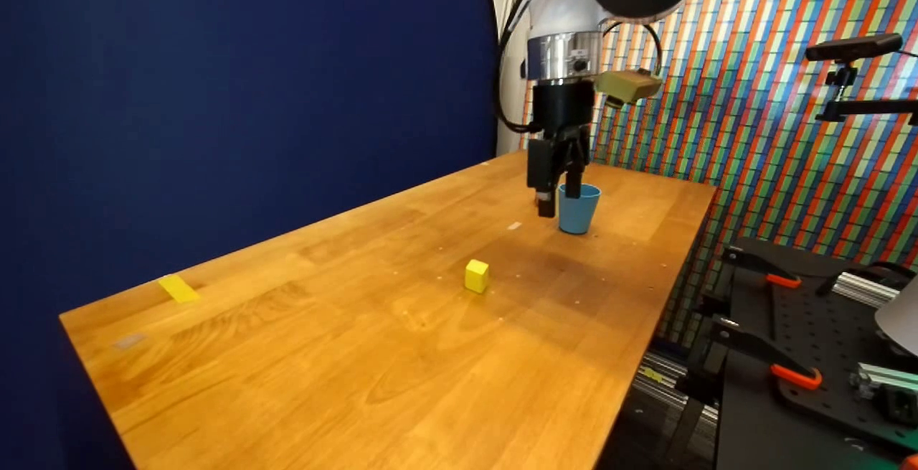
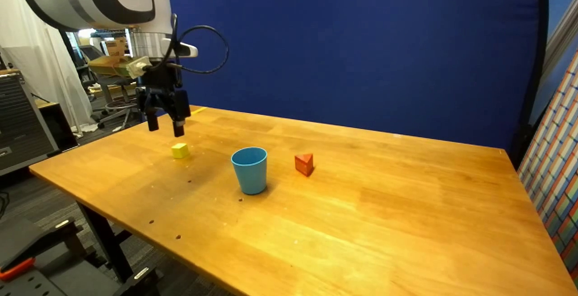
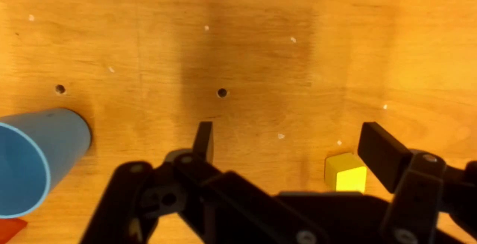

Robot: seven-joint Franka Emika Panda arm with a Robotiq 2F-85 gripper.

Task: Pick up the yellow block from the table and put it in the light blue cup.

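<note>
Now the gripper (image 3: 287, 139) is spread wide, its two fingers (image 3: 384, 154) well apart and with hold of nothing. It points down over the table (image 2: 406, 232) from a pale arm (image 2: 81, 2) seen at the upper left in an exterior view. Just below the fingertips (image 2: 179, 129) there, and apart from them, the yellow block (image 2: 179, 151) sits on the table. In the wrist view the block shows at the lower right, beside the right-hand finger in the picture.

The light blue cup (image 2: 251, 175) stands upright on the table, mouth up; in the wrist view it is at the left edge, partly cut off. A red block (image 2: 304, 164) with a three-cornered top lies to the right of the cup in an exterior view, near it but not touching, and only a corner of it shows at the lower left of the wrist view.

In an exterior view a strip of yellow tape (image 1: 178, 288) lies flat toward the left end of the table, and the cup shows above and right of the block, partly behind a finger. A dark blue cloth (image 1: 251, 97) fills the upper left of that frame and a wall of coloured stripes (image 1: 774, 97) the upper right.
</note>
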